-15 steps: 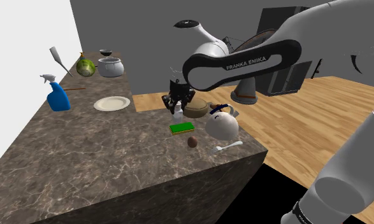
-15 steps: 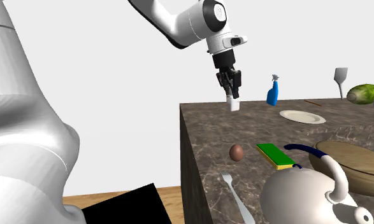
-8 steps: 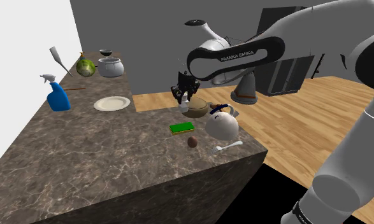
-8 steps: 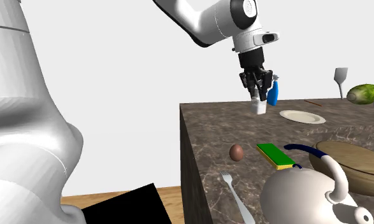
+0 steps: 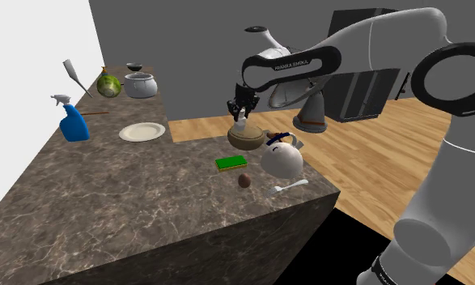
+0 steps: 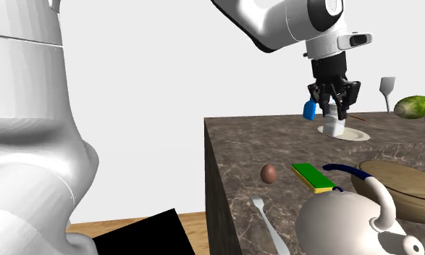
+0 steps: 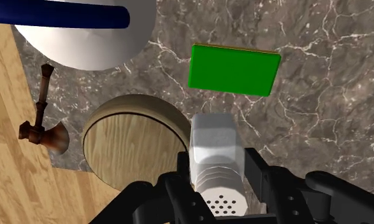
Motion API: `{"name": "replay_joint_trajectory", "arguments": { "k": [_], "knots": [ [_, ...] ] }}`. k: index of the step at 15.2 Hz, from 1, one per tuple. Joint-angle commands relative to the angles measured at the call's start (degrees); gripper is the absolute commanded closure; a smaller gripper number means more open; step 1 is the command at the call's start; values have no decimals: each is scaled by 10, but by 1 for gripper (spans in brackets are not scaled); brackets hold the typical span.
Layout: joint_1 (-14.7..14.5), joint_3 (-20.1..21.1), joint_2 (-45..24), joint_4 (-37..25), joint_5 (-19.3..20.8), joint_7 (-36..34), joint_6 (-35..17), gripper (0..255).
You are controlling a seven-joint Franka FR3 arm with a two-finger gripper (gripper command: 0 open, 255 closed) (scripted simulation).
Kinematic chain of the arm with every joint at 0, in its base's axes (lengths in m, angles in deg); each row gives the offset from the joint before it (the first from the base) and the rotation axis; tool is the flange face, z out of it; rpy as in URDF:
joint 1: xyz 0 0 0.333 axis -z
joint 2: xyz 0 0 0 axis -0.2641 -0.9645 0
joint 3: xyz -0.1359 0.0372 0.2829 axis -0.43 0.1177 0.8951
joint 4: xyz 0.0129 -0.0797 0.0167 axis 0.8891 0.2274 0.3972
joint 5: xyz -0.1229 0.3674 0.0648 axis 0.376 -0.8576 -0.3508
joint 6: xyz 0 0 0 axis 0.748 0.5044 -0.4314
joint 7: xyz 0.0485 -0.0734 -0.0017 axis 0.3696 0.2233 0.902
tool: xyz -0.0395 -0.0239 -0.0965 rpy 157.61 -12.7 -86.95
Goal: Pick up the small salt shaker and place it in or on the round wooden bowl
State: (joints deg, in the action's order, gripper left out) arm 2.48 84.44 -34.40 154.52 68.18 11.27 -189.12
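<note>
On the dark marble counter (image 5: 106, 194): round wooden bowl (image 5: 248, 139) behind white kettle (image 5: 281, 159), flat green sponge (image 5: 230, 163) just left of both in the shoulder view, small brown ball (image 5: 244, 180) before the sponge. Not yet over the bowl: white salt shaker (image 7: 215, 153), clasped between the fingers of the black gripper (image 5: 241, 119).

In the second exterior view you have the gripper (image 6: 334, 107) above the marble counter (image 6: 276, 145), clamped on the top of the upright white salt shaker (image 6: 336, 125). Far along the counter behind it, you see a blue spray bottle (image 6: 308, 110) and a pale plate (image 6: 357, 135). Nearer to you lie a brown egg-shaped thing (image 6: 268, 173), a green sponge (image 6: 310, 176), a white fork (image 6: 267, 221) and a white kettle (image 6: 348, 217). The round wooden bowl (image 6: 402, 190) sits at the second exterior view's right, apart from the shaker.
</note>
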Motion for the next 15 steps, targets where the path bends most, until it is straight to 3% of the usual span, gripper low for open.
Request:
{"name": "replay_joint_trajectory", "arguments": {
  "k": [1,8,12,15],
  "knots": [
    [8,-7,-23,-35,2,20,9,255],
    [33,-32,-126,-179,9,89,43,255],
    [41,-44,-209,-307,13,133,83,255],
    [44,-45,-206,-279,14,128,59,255]
  ]
}}
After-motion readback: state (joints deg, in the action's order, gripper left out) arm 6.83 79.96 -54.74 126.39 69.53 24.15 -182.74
